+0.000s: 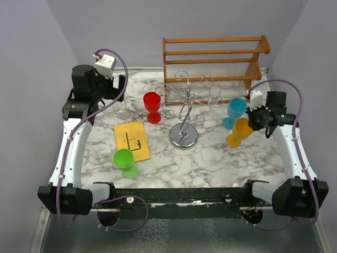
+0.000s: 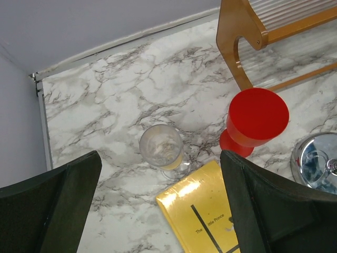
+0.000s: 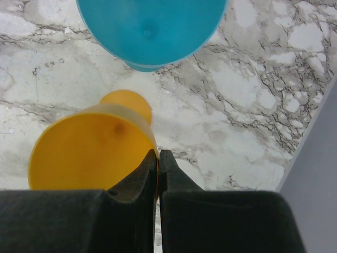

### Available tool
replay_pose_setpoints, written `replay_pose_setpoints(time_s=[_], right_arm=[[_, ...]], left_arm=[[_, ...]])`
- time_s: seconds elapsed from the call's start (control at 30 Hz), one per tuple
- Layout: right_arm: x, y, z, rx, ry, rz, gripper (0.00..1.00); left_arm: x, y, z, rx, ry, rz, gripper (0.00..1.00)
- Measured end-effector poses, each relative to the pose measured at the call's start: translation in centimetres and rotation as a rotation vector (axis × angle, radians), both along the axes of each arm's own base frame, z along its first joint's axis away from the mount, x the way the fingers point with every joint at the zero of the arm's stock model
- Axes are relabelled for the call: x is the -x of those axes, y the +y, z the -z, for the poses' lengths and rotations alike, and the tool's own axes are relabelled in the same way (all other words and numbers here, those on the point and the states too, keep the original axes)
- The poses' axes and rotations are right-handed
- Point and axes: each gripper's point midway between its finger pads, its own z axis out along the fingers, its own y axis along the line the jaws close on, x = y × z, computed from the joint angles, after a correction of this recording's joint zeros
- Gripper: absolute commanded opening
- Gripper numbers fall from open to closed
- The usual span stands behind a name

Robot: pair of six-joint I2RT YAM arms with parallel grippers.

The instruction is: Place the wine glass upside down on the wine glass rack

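- Right gripper [image 3: 158, 154] has its fingers pressed together on the rim of the orange wine glass [image 3: 89, 153], one finger inside the bowl and one outside, as best I can make out.
- That glass stands upright on the right side of the table, just beside the blue glass [image 1: 236, 109] and well apart from the wine glass rack [image 1: 185, 97].
- It looks like thin plastic to me: light, fairly stiff, with a smooth, slippery wall. It's not likely to shatter, but a rim pinch could let it swing or twist.
- For flipping it over, I'd say the stem or low on the bowl gives a surer hold, since the foot has to slide into one of those curled wire arms.
- Left gripper [image 2: 160, 158] hangs with its fingers wide apart above a clear glass [image 2: 161, 147], gripping nothing.
- The tabletop [image 1: 210, 163] is glossy marble-pattern, so a bumped glass would probably skate.
- It's crowded: a red glass [image 1: 152, 105], a green glass [image 1: 125, 159] and a yellow book [image 1: 132, 140] all ring the rack's chrome base [image 1: 184, 136].
- A wooden shelf [image 1: 216, 58] stands at the back, and plain pale walls close in on three sides.
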Motion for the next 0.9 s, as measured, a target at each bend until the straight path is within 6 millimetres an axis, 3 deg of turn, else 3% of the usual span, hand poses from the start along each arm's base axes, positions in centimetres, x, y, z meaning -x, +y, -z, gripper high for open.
replay_pose_setpoints(time_s=[0.13,0.23,0.4,0.57,0.7,0.9], right_arm=[[0.3,-1.3,-0.2,0.06,-0.012,0.047,0.01],[1.1,-3.9,-1.1,0.147,-0.046,0.135,0.01],[2.1,-8.1,-3.9,0.289,-0.12,0.286,0.01],[1.0,-9.4,-6.6,0.35,-0.191,0.312,0.01],[-1.1,-9.7,-12.1,0.374,-0.319,0.304,0.01],[-5.5,-7.8,-24.0,0.275,-0.607,0.231,0.01]], left_arm=[[0.0,0.1,0.4,-0.018,0.02,0.006,0.99],[-0.1,0.1,0.5,-0.032,0.037,0.013,0.99],[-0.4,0.2,0.8,-0.046,0.055,0.019,0.99],[-0.4,0.1,1.3,-0.045,0.082,0.02,0.99],[-1.0,-0.2,0.5,-0.042,0.073,0.026,0.99],[-2.6,-1.4,-3.2,-0.019,0.004,0.064,0.99]])
